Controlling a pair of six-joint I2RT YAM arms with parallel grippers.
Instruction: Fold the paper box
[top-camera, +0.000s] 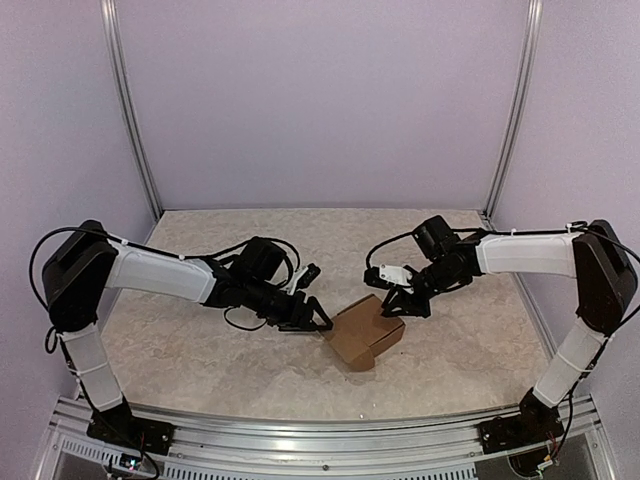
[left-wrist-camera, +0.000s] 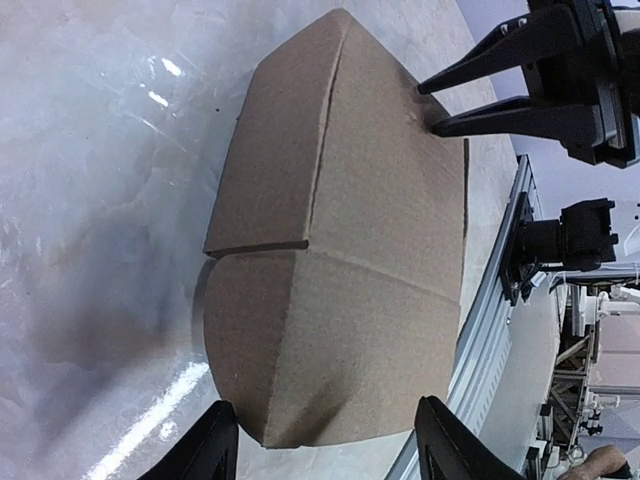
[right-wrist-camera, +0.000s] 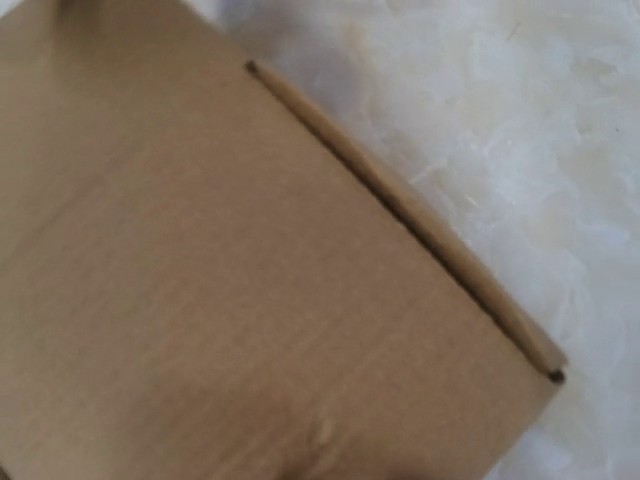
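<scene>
As far as the overhead view shows, the pale marbled table lies under the paper box, which rests on it as a closed, squarish brown shape rather than a flat sheet. The left arm reaches in from the box's left and the right arm from the box's far right, so the box sits between them.

I judge the folding mostly done: the walls are up and the top panels are down over the body.

The left pincer is at the box's left end, its fingers spread wide with that end of the box between them. No firm squeeze shows. The right pincer stands at the box's far top corner. Its fingers are drawn close, with a narrow gap and nothing seen between them, and the lower tip touches the cardboard.

What is left looks like seating. In the left wrist view the box's top bulges instead of lying flat, and a short dark slit gapes where two panels meet on the box's side. In the right wrist view a side wall runs along the edge of the box's top, with a dark gap between them. I cannot tell whether any tab is tucked inside. Tucking in the lid's end flap, which still sticks out past the body, seems to be the work still open.
</scene>
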